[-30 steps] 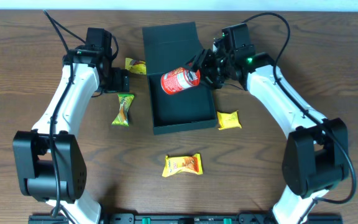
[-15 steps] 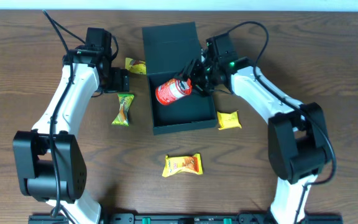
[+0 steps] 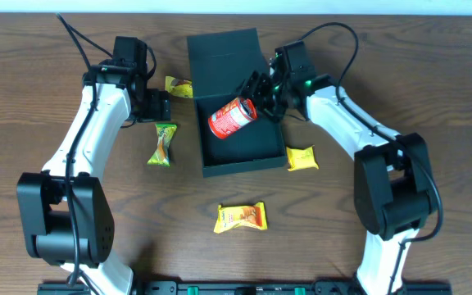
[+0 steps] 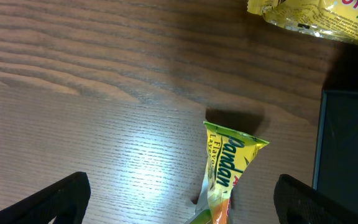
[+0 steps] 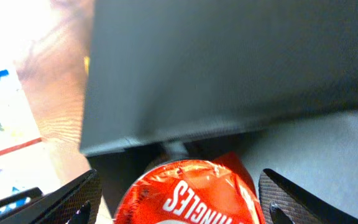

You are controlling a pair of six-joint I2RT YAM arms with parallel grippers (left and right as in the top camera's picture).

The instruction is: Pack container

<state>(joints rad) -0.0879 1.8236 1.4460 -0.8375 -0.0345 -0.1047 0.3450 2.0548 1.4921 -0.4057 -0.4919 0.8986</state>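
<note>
Right gripper [image 3: 254,100]: pinches Pringles can [image 3: 231,117], container [image 3: 242,170] beneath fingers.
Left gripper [image 4: 188,200]: spread, pandan packet [image 4: 227,171] between fingers.
Left: four packets [image 3: 241,217] unpacked.

Dark teal container [image 3: 244,157] open, flap lid folded back, seemingly lying flat.

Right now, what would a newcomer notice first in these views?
The red can, gripped by the right hand and tilted over the open dark container. Next, a green-yellow packet beside the open left hand, and a yellow packet alone in front of the container.
</note>
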